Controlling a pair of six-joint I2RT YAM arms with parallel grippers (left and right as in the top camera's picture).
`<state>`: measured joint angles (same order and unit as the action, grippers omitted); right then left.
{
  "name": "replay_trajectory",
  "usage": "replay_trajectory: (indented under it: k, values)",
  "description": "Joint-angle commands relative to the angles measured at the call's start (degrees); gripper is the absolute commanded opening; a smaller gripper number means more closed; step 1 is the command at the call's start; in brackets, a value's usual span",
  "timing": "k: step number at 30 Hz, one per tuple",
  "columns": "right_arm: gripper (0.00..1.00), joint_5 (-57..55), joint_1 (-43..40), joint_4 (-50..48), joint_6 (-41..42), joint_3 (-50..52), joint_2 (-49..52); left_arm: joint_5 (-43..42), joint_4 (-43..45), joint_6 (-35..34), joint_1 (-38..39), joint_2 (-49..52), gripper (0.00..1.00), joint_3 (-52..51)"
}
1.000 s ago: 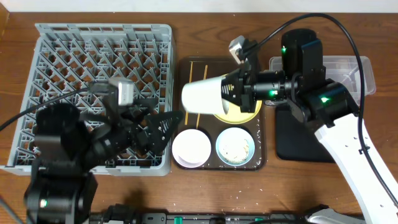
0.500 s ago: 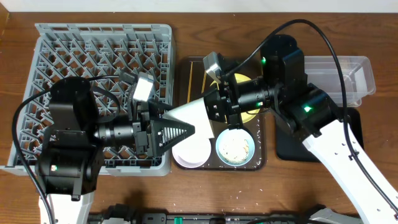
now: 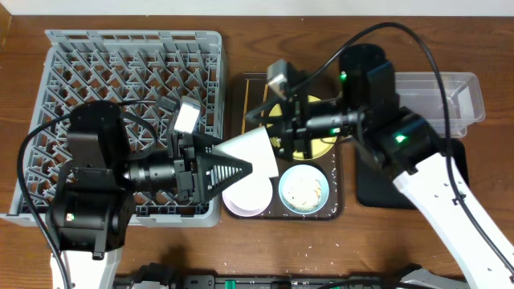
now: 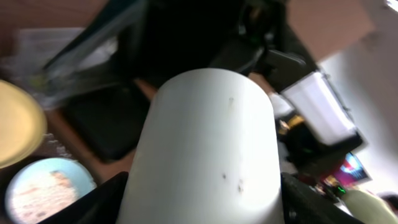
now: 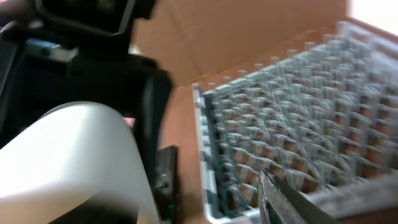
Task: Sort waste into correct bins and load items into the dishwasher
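Overhead is showing the handover finishing. The white cup (image 3: 250, 152) is now riding in the left hand (image 3: 233, 168), which is pinching it around the body. The cup is lying on its side in the air over the left edge of the brown serving tray (image 3: 241, 88), just beside the dish rack (image 3: 80, 56).

A second ago the right hand (image 3: 291, 136) was carrying it alone above the tray, and half a second ago both hands were on it. Now the right hand is standing spread just off the cup's wider end, and as far as I can tell it isn't touching. Left wrist view is agreeing, with the cup filling the frame and clamped from both sides. Right wrist view is showing the cup off to the left, outside its own grasp, with the rack beyond.

Custody is passing to the rack-side arm, so I'm expecting the left arm to swing the cup over the pegs and seat it. The right arm is getting freed for what's still waiting in the tray:
- white bowl (image 3: 249, 197)
- light-blue bowl (image 3: 283, 189) holding rice scraps (image 3: 303, 193)
- yellow plate (image 3: 325, 146)

Risk: the grip is sitting on a smooth tapered wall, so the cup could be slipping during the swing.
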<state>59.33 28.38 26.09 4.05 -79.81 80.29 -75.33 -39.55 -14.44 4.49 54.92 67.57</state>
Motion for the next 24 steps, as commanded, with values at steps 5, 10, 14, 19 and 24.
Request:
replay_trajectory:
  k: [5, 10, 14, 19, 24]
  values:
    - [0.63, -10.5, -10.6, 12.3, -0.3, 0.0, -3.8, 43.4, -18.8, 6.3, -3.3, -1.9, 0.67, 2.9]
    - [0.65, -17.6, -10.0, 21.9, -0.3, 0.0, -3.8, 68.7, -28.1, -3.1, -7.1, -1.7, 0.67, 4.6]
    - [0.66, -23.2, -8.4, 26.6, -0.3, 0.0, -3.7, 80.2, -34.0, -9.1, -11.8, 0.2, 0.66, 4.6]
    - [0.68, -25.3, -6.6, 28.4, -0.5, 0.0, -3.7, 85.8, -35.8, -9.9, -22.1, 6.7, 0.66, 4.5]
    - [0.68, -25.3, -6.6, 28.4, -0.5, 0.0, -3.7, 83.3, -32.8, -9.9, -32.1, 15.7, 0.66, 4.5]
